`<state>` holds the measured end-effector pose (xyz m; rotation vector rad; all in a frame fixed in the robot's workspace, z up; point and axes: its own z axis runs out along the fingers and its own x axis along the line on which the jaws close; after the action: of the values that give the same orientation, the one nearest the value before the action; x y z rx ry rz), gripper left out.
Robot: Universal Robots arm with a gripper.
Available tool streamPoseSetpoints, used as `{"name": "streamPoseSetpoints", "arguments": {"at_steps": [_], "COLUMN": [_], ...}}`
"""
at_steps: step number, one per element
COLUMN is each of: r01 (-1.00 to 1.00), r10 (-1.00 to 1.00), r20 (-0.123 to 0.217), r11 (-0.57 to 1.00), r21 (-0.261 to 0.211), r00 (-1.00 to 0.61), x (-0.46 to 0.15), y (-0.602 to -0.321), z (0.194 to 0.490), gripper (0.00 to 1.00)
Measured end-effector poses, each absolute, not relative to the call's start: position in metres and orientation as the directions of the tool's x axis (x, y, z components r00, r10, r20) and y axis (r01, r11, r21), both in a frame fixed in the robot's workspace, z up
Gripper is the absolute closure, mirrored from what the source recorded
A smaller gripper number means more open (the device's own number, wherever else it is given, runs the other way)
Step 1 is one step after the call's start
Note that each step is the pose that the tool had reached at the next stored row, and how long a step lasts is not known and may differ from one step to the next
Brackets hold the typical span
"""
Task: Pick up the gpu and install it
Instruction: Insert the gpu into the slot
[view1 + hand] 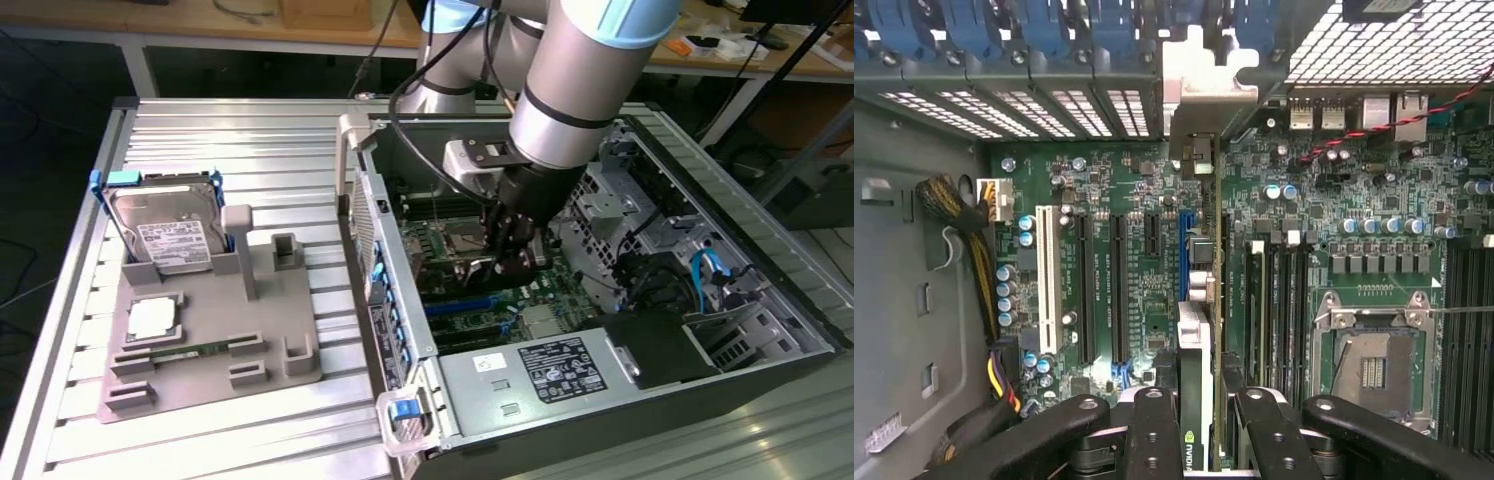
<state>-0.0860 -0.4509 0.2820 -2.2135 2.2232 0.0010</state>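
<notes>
1. The claw [1199,425] is partly closed, its black fingers [1154,430] pressing both flat faces of the gpu [1194,345], which it holds edge-on.
2. The gpu is therefore in the claw, not away from it. Its long axis runs straight out from between the fingers to its silver bracket [1204,85], which lies against the rear wall of the computer case [400,330].
3. The card hangs directly over the blue slot [1187,235] on the motherboard [1104,180], with its edge parallel to the slot and apparently in line with it. I cannot tell whether the edge touches the slot yet.
4. Long black slots lie just beside the blue one, so a sideways error looks like the main risk.
5. The hard drive [167,235] stands outside the case on the surface [267,130], at the exterior view's left and well apart.
</notes>
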Motion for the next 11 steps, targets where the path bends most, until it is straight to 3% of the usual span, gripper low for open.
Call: {"name": "streamPoseSetpoints", "arguments": {"at_steps": [11], "r01": [-1.0], "r10": [-1.0], "r20": [-0.004], "r11": [0.004], "r21": [-0.003], "r00": [-0.004], "x": [-0.09], "y": [-0.4532], "z": [0.279], "gripper": [0.73]}}
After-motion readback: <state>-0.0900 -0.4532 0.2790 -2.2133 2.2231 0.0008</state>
